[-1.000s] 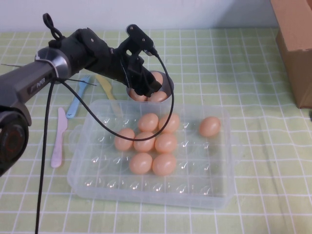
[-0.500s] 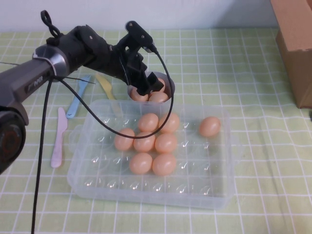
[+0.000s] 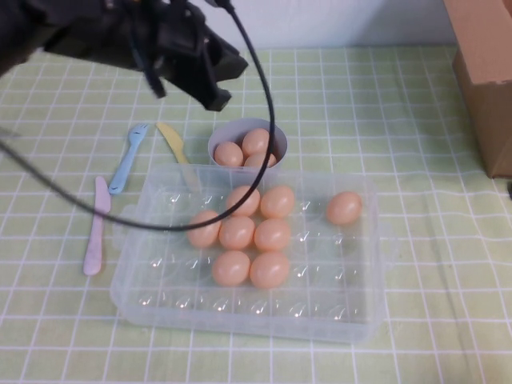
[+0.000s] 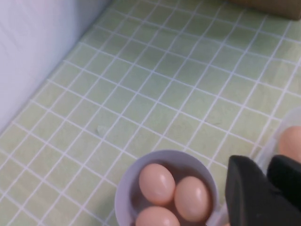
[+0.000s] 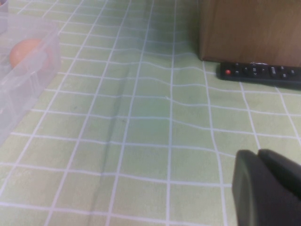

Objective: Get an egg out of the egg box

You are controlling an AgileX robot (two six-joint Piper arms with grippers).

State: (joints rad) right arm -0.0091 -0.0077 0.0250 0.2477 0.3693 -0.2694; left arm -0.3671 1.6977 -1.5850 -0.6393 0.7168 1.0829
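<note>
Eggs (image 3: 273,234) sit clustered mid box (image 3: 364,320); three fill the bowl (image 3: 216,142). Left gripper (image 3: 216,76), empty and nearly closed, hangs above the bowl; best descend vertically over an outer egg. Right gripper (image 5: 263,188) rests closed near the worktop.

A lilac bowl (image 3: 219,138), blue fork (image 3: 127,158), pink knife (image 3: 97,228) and cardboard box (image 3: 486,72).

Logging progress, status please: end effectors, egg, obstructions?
Left end effector shut, empty, raised near pale round bowl. Right end effector shut, beside brown cardboard box. Three peach eggs in bowl, eight in clear plastic egg box. Path clear.
</note>
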